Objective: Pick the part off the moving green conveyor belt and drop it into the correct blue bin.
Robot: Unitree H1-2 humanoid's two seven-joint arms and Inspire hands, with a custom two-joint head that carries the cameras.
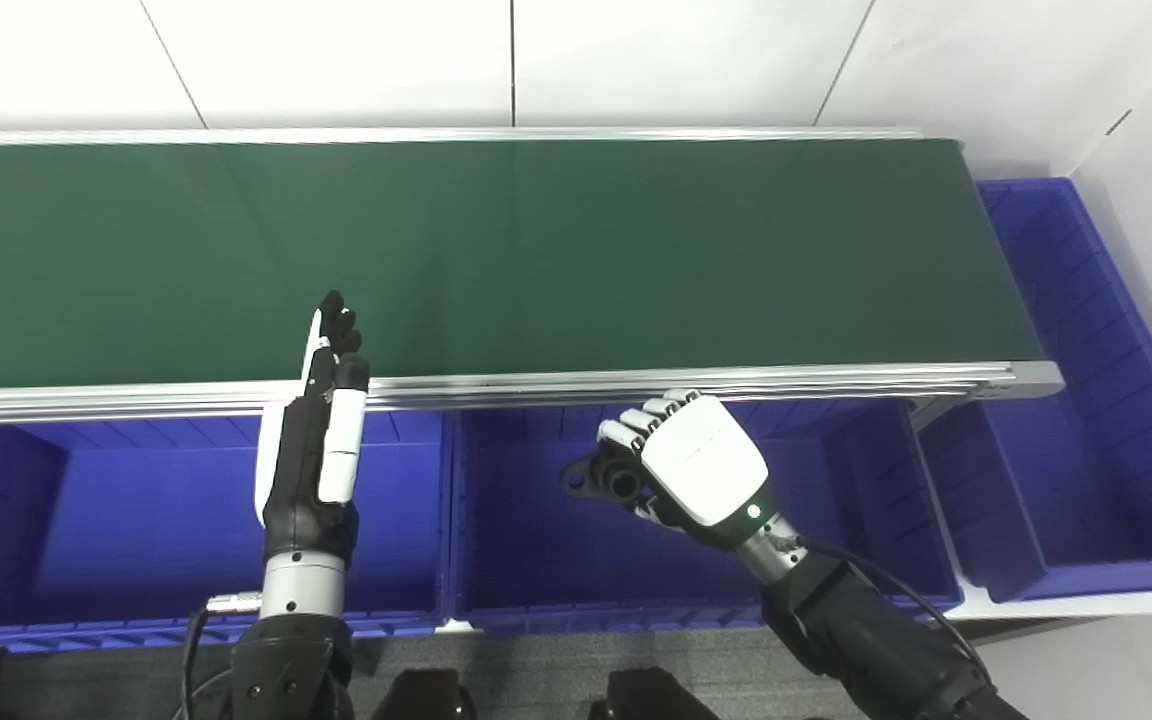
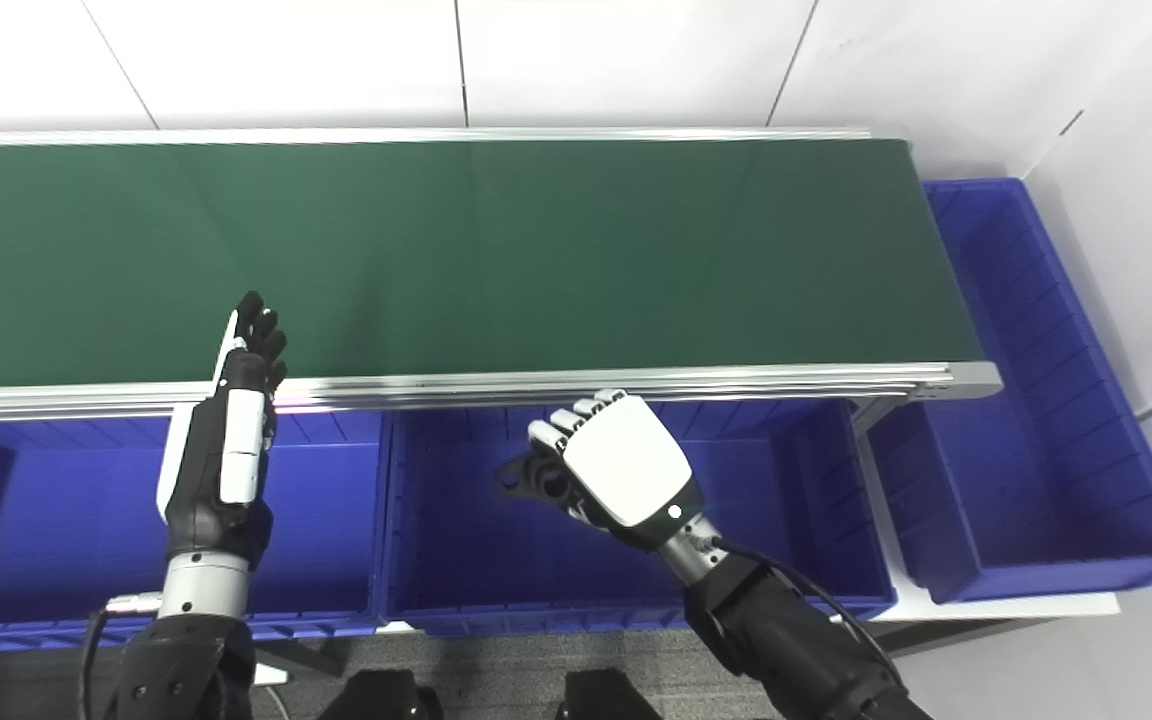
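My right hand [image 1: 691, 460] hovers over the middle blue bin [image 1: 516, 560], shut on a small black part [image 1: 601, 480] with round holes that sticks out to the left of its fingers. My left hand [image 1: 321, 420] stands upright with fingers straight and apart, open and holding nothing, above the right part of the left bin [image 1: 136, 510]; its fingertips reach over the near edge of the green conveyor belt [image 1: 496, 250]. Nothing lies on the belt.
A third blue bin [image 1: 1086, 420] sits past the belt's right end. The conveyor's silver near rail [image 1: 636, 385] runs above the bins' back edges. White wall panels stand behind the belt.
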